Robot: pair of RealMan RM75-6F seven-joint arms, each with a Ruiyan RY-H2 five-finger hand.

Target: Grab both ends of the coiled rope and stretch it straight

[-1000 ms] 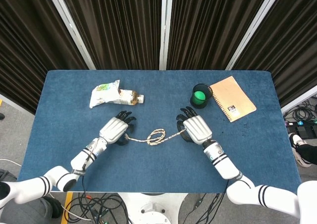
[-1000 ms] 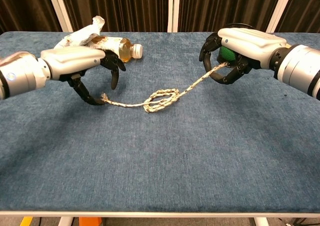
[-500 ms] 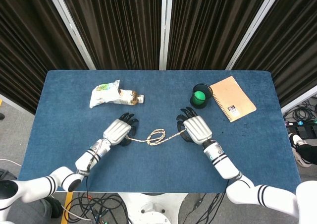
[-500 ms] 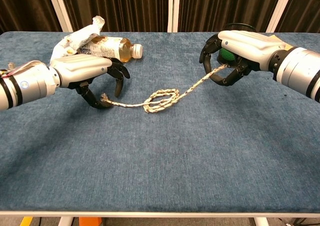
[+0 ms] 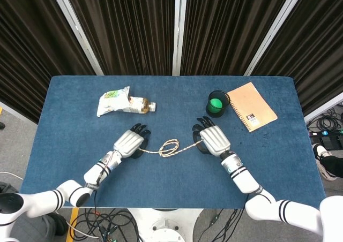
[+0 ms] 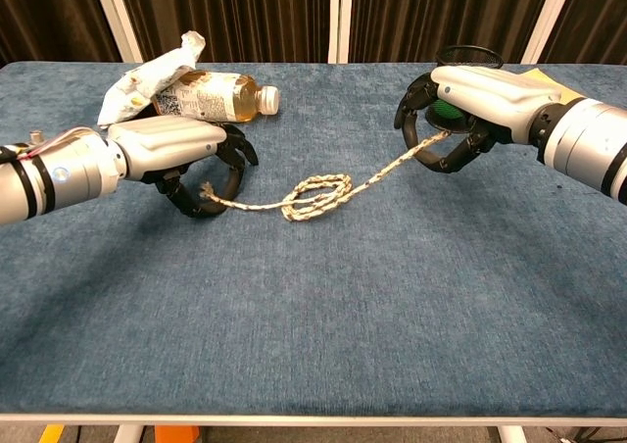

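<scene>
A pale braided rope lies on the blue table (image 5: 69, 145), with a small loose coil (image 5: 170, 147) (image 6: 318, 195) in its middle. My left hand (image 5: 128, 143) (image 6: 176, 149) sits low on the cloth at the rope's left end (image 6: 206, 198). Its thumb and curled fingers close around that end. My right hand (image 5: 213, 139) (image 6: 470, 95) grips the right end. From the coil, the strand (image 6: 392, 169) rises off the table into its curled fingers. The frayed left tip of the rope shows at the left hand's fingers.
A drink bottle (image 5: 140, 105) (image 6: 217, 92) lies on its side against a crumpled snack bag (image 5: 113, 101) (image 6: 152, 71) behind my left hand. A black cup with a green ball in it stands just behind my right hand, and a tan notebook (image 5: 252, 106) lies further right.
My left hand has dropped toward the table, shifted slightly toward the coil, and curled its fingers in around the rope's left end. The right hand has barely moved, still holding its end.
</scene>
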